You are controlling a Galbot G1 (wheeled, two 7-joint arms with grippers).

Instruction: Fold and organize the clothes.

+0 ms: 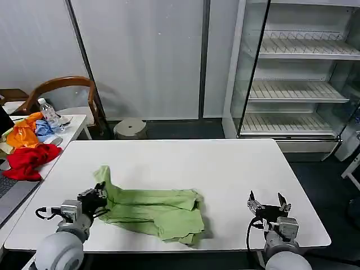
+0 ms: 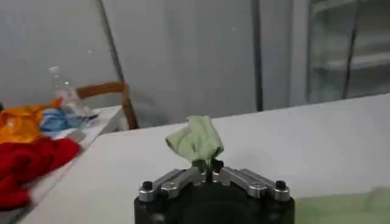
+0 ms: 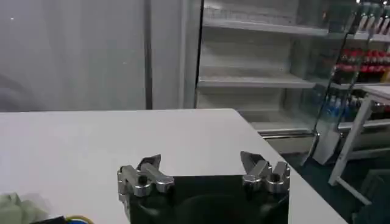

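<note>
The light green shirt (image 1: 157,211) lies crumpled on the white table (image 1: 225,169), near its front edge and left of centre. My left gripper (image 1: 102,198) is shut on the shirt's left corner and holds a peak of cloth (image 1: 104,175) lifted off the table. In the left wrist view the pinched green fabric (image 2: 196,140) bunches up just past the shut gripper (image 2: 208,164). My right gripper (image 1: 267,201) stands open at the front right of the table, well clear of the shirt, with nothing between its fingers (image 3: 150,163).
A side table at the far left carries a red cloth (image 1: 29,160), orange and blue garments (image 1: 27,132) and a water bottle (image 1: 47,112). A wooden chair (image 1: 64,90) stands behind it. An open glass-door shelf unit (image 1: 298,73) stands at the back right.
</note>
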